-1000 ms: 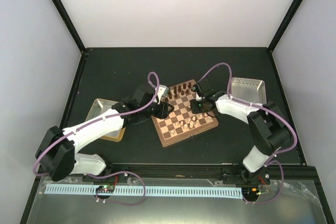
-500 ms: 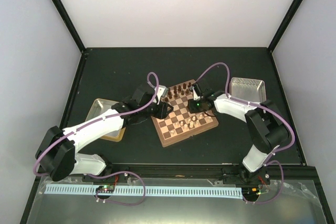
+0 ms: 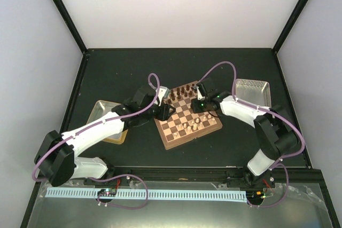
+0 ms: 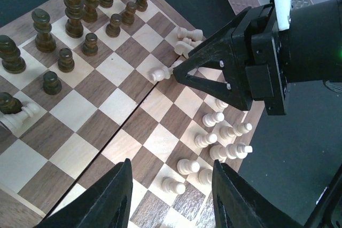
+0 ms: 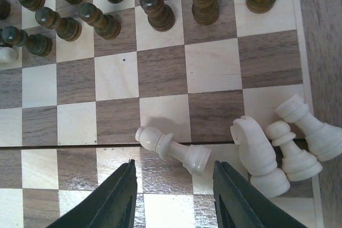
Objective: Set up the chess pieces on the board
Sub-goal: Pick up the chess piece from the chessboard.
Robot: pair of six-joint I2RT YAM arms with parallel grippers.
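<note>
A square wooden chessboard (image 3: 187,111) with dark brown and light tan squares lies turned at an angle on the dark surface (image 3: 117,73), between the two arms. The dark brown chessmen (image 4: 75,12) stand in two rows along the board's far edge.

The right tool (image 5: 173,164) hangs low over the board's right half with its black fingers (image 5: 122,196) spread apart and gripping nothing. A toppled cream pawn (image 5: 171,147) lies on its side on the squares just ahead of the fingertips, touched by neither. In the left wrist view the right tool (image 4: 179,70) shows as a black wedge whose tip is just beside this pawn (image 4: 160,72). At the board's right border a cream knight (image 5: 256,153), a second cream pawn (image 5: 288,150) and a cream rook (image 5: 310,126) are bunched together, touching one another.

The left tool (image 4: 172,163) hovers over the board's near-left part, its fingers also released and empty. Below it several small cream pawns (image 4: 214,118) stand upright in a loose double line near the board's near edge. One lone cream piece (image 4: 18,117) lies tipped over at the left end of the dark rows.

A brass-coloured metal tray (image 3: 104,116) sits on the surface left of the board, partly under the left arm. A silver metal tray (image 3: 252,90) sits to the board's right.
</note>
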